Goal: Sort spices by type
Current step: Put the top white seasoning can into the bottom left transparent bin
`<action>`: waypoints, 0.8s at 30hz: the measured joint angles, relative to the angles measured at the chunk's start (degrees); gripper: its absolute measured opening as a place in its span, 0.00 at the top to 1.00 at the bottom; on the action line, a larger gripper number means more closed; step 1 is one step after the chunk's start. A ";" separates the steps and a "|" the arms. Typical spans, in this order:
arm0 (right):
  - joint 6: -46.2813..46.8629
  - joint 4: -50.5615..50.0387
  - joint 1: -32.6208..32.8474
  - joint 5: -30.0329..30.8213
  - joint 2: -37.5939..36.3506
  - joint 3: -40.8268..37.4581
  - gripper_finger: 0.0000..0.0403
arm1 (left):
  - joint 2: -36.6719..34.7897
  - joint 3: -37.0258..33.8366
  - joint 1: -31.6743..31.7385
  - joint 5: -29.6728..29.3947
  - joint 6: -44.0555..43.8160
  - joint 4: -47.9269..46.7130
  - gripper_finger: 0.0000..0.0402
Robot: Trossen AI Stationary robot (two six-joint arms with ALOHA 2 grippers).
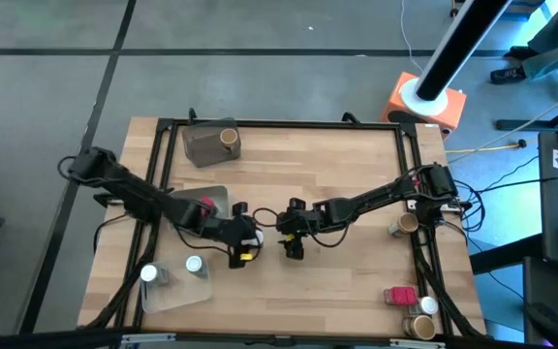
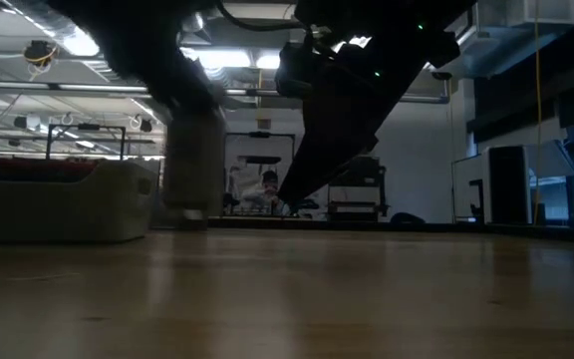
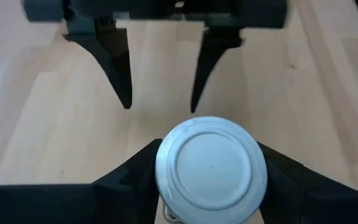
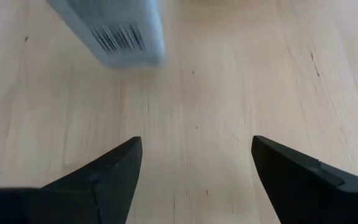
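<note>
Two grippers meet mid-table: left gripper (image 3: 207,186) is clamped on a white-capped jar (image 3: 210,165), held just above the wood; right gripper (image 4: 194,162) faces it, fingers apart and empty. Risk: collision or fumbled handover. Clear tray (image 1: 174,289) holds two white-capped jars; grey tray (image 1: 206,147) one brown-topped jar (image 1: 229,137).

The wooden counter (image 2: 287,299) fills the lower half of the low view, bare in the foreground. Two dark arms come down from above at centre: one (image 2: 147,50) on the picture's left, one (image 2: 352,110) at the middle, slanting downward. Beneath the left one hangs a pale, blurred jar (image 2: 193,160), just above the counter. A light-coloured tray (image 2: 58,199) sits at far left. A person (image 2: 269,189) is seated in the room behind.
</note>
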 joint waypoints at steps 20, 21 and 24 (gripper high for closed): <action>3.36 0.49 0.00 1.62 0.02 0.00 0.25 | -19.35 11.67 -24.10 -4.95 -22.57 -36.20 0.53; 3.79 0.49 0.00 1.62 0.02 0.00 0.25 | -19.64 11.67 -25.78 -4.98 -24.58 -36.89 0.53; 4.22 0.48 -0.04 1.62 0.02 0.00 0.25 | -19.98 11.67 -30.89 -4.97 -31.27 -39.36 0.53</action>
